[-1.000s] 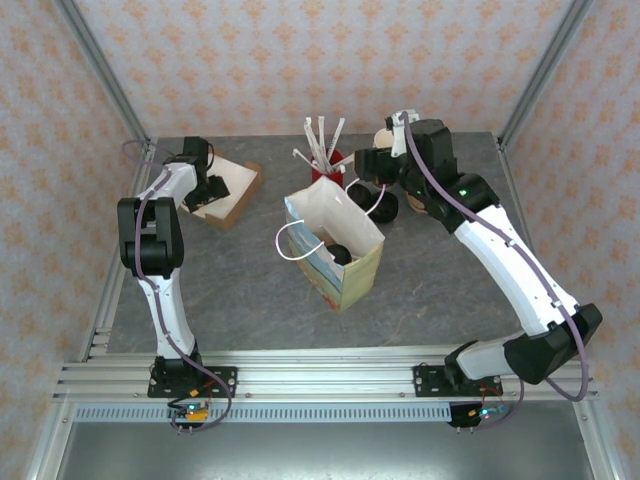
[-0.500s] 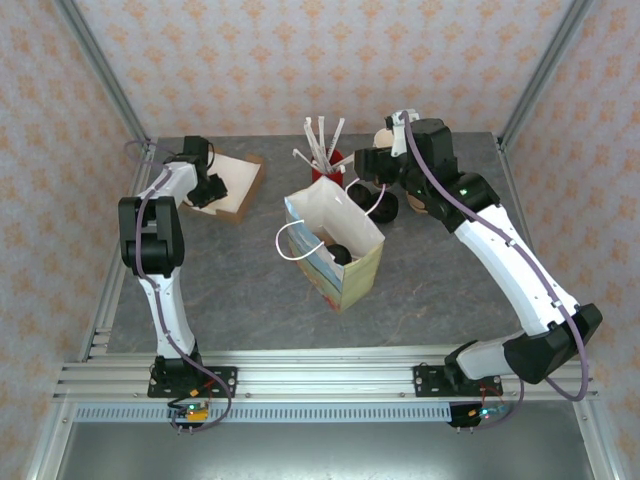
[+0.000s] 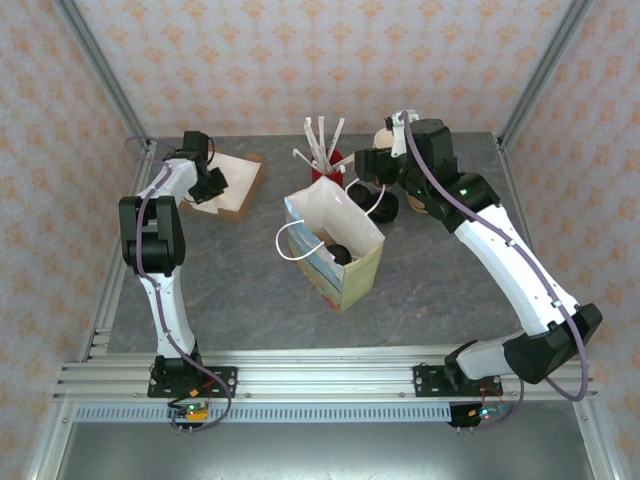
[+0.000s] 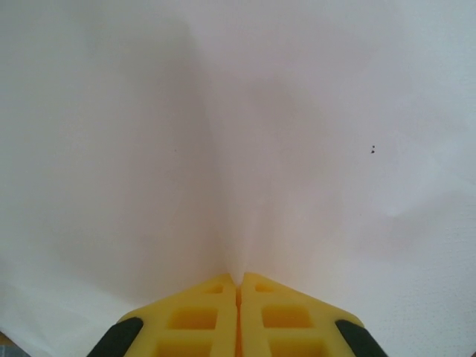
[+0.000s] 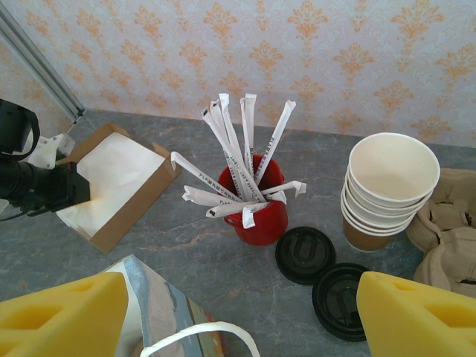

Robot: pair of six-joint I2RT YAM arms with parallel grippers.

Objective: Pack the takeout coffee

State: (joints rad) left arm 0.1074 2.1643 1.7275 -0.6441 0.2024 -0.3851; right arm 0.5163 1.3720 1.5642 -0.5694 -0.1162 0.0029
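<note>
Pinching a white paper napkin (image 4: 238, 134), left tool (image 4: 238, 281) is clamped; right tool (image 5: 239, 316) gapes empty. Black-lidded cup (image 3: 341, 253) seems inside white paper bag (image 3: 330, 205); napkin not yet.

The takeout coffee (image 3: 340, 253) shows just a dark top, the rest hidden inside the paper bag (image 3: 352, 272); white paper (image 4: 238, 134) ahead of the left gripper (image 4: 238, 285) runs past every edge; the bag handle (image 5: 197, 336) between the right gripper (image 5: 239, 297) fingers is cut off.
</note>
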